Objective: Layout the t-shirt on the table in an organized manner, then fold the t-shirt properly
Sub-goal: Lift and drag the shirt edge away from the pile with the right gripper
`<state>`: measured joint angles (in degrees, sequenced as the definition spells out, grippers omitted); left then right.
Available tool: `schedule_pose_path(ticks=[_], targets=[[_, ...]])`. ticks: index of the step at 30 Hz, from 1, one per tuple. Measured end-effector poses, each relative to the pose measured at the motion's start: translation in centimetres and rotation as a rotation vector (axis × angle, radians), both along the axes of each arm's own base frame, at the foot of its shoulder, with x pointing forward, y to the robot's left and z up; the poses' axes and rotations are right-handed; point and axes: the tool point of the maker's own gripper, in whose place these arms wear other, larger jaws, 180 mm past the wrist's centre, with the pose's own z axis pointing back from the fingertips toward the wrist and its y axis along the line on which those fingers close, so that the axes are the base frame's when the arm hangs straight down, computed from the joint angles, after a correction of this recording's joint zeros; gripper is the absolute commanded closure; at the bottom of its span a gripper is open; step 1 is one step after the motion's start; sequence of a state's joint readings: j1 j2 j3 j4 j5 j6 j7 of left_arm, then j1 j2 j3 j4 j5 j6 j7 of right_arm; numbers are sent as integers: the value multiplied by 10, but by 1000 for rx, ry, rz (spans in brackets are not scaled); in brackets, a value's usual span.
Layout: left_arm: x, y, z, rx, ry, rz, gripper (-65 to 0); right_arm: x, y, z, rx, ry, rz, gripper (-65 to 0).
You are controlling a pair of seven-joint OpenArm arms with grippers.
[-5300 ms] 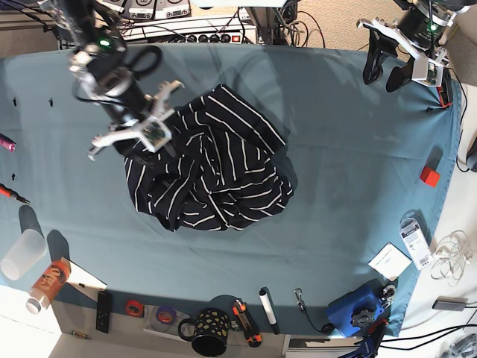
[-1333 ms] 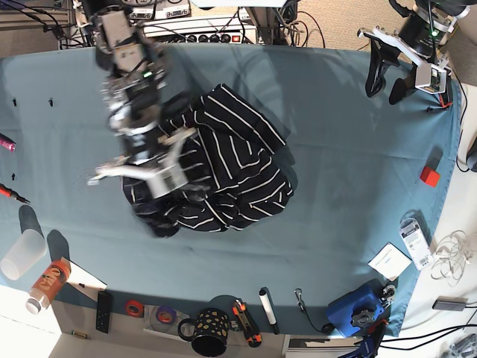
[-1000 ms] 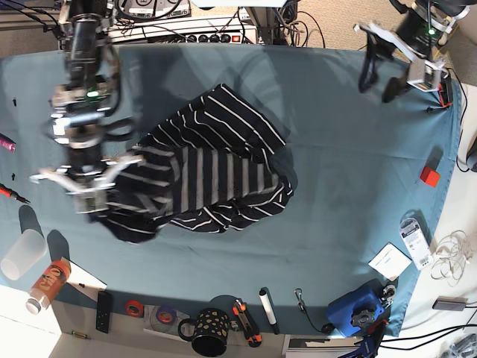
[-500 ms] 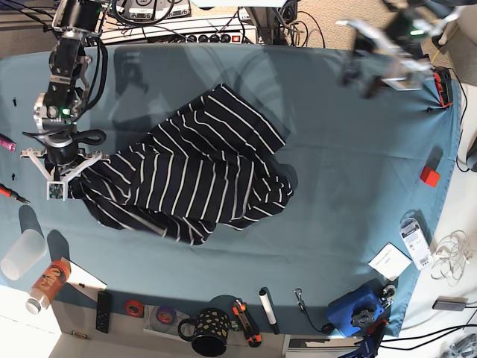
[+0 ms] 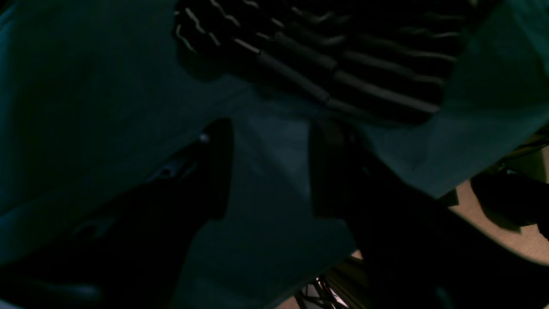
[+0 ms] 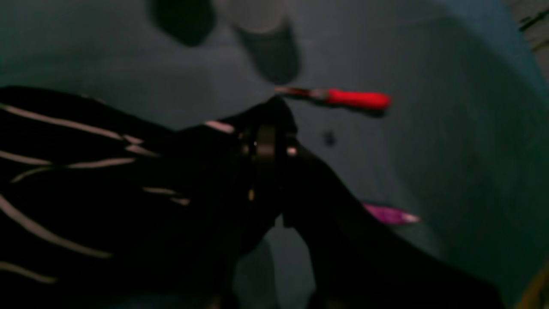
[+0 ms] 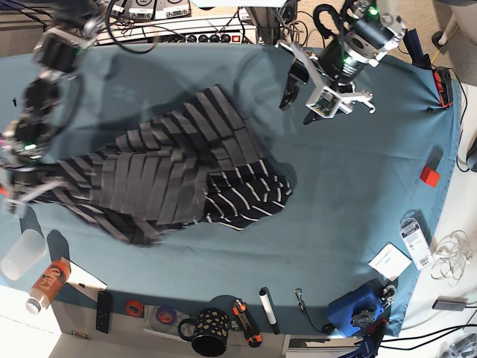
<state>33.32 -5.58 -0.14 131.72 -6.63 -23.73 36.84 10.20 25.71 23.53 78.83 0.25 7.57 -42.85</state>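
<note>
The soft dark t-shirt with thin white stripes [image 7: 171, 175] lies stretched and blurry across the big teal-blue cloth table [image 7: 358, 186]. The right gripper [image 6: 261, 141] pinches the shirt's edge tight at the table's side. The left gripper [image 7: 307, 88] hangs partly open with nothing in it, above the table near the shirt's far corner

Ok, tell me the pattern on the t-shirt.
The t-shirt is dark navy-black with thin, widely spaced white stripes, clearest in the base view.
</note>
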Motion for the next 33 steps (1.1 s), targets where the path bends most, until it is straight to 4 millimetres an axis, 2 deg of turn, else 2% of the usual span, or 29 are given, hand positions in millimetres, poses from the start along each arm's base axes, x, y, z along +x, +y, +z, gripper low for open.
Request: schedule_pose_path(ticks=[3,6,12,16,20,25,27,33], targets=[[0,-1,0,-2,-1,-1,-290,-6,-11,-17,57,45,5,0],[0,-1,0,-2,-2,-1,-290,-12,-10,-34,81,107,27,0],[1,-1,1,-5,-7,-1,-290,-19,-7,-43,99,179,35,0],[0,-1,1,-6,-7,-1,-290,-32,-12,-49,118,256,2,0],[0,-1,1,-6,-7,-1,-290,-36,-27,-21,72,274,-10,-3],[1,-1,1,-6,-8,-1,-290,-31,-42,18,51,226,24,-207],[1,-1,2,-6,-8,-1,-290,-29,-43,23,61,210,32,-223],[1,-1,1,-6,-8,-1,-290,-32,-42,20,70,230,23,-223]])
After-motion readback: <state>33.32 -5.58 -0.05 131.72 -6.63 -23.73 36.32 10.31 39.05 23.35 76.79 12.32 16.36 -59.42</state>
